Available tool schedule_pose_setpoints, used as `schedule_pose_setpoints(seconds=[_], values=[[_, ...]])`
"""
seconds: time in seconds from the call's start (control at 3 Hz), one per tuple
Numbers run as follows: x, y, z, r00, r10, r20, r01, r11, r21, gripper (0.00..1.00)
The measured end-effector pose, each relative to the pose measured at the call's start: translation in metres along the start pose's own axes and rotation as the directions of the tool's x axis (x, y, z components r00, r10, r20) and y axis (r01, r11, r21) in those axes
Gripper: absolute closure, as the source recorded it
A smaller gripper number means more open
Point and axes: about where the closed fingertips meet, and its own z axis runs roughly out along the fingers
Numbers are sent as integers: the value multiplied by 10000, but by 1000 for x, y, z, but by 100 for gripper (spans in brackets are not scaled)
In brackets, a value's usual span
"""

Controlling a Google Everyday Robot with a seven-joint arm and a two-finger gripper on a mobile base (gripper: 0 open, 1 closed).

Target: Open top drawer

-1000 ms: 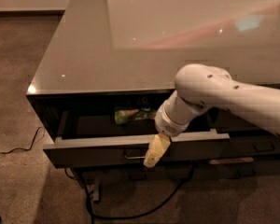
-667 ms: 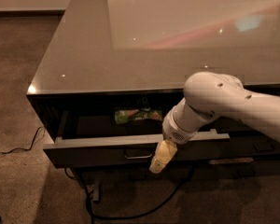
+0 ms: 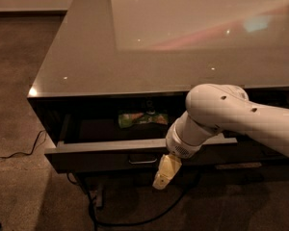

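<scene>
- The top drawer (image 3: 101, 159) stands pulled out from under the grey counter top (image 3: 135, 47). Its grey rim juts forward and the dark inside is open to view from above.
- Its reach looks the same as a second ago, so the pulling appears to be over and the task looks as good as done.
- The small silver handle (image 3: 143, 160) sits at the middle of the drawer front with nothing on it.
- The gripper (image 3: 165, 173) has changed place: a second ago it hung level with the drawer front, close beside the handle. Now it is lower, below the front's bottom edge and just right of the handle, pointing down towards the floor.
- Whether the gripper is open or closed cannot be told. It appears to hold nothing.
- This downward drift reads as the white arm (image 3: 221, 112) backing off after the pull rather than setting up another one.
- A green packet (image 3: 142, 118) lies at the back of the drawer, in the same place as before.
- The packet's print is too blurred to read, and no brand, label or writing can be made out anywhere else.
- A dark cable (image 3: 130, 221) loops on the floor under the drawer.
</scene>
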Motion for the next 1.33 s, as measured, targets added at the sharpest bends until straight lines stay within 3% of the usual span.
schedule_pose_setpoints(seconds=[0.67, 1.0, 1.33], values=[[3, 15, 25, 9999, -112, -129, 102, 9973, -722, 0], [2, 16, 27, 9998, -129, -144, 117, 9965, -825, 0], [1, 17, 27, 9997, -156, -187, 139, 9959, -896, 19]])
